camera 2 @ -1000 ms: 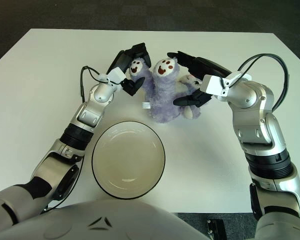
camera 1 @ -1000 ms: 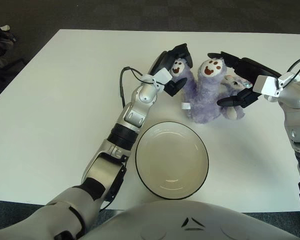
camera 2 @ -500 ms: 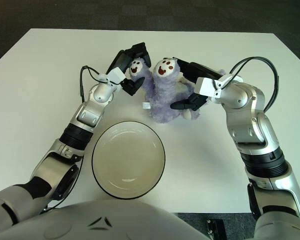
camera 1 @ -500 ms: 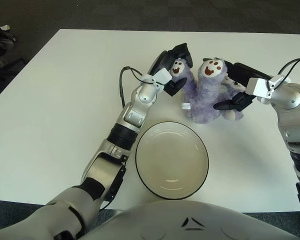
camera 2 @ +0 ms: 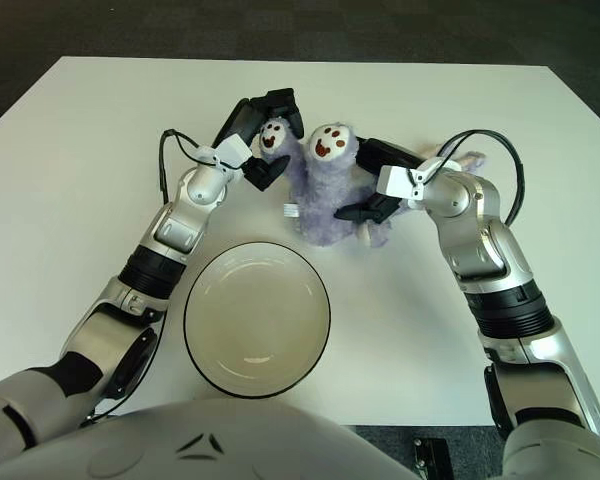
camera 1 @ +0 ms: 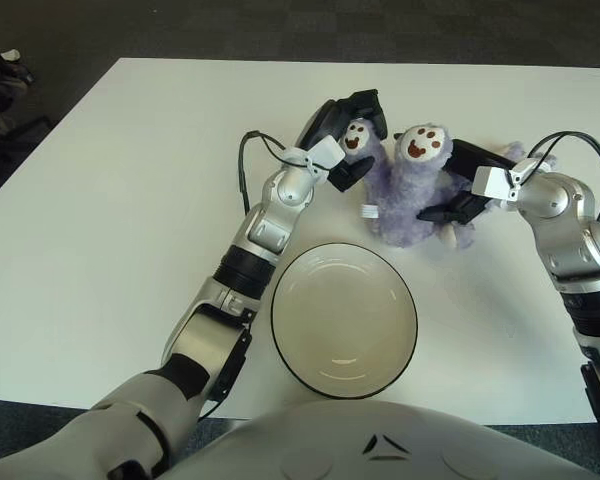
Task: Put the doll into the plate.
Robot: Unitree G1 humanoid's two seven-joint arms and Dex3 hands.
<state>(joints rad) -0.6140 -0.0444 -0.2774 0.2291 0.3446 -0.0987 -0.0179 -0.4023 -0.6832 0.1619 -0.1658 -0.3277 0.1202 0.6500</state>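
A purple plush doll (camera 1: 408, 195) with two white, paw-printed foot soles is on the white table (camera 1: 130, 200), just beyond a cream plate with a dark rim (camera 1: 344, 318). My left hand (camera 1: 346, 135) is curled around the doll's left foot. My right hand (camera 1: 458, 185) is pressed against the doll's right side, fingers still open. The doll is between both hands, outside the plate. The plate holds nothing.
A black cable (camera 1: 246, 165) loops off my left wrist. The table's far edge (camera 1: 360, 63) meets dark carpet. A dark object (camera 1: 0, 75) lies on the floor at the far left.
My right hand moved left and closed in on the doll's right side, covering the small pale part it was beside. The doll and my left hand stayed in place.
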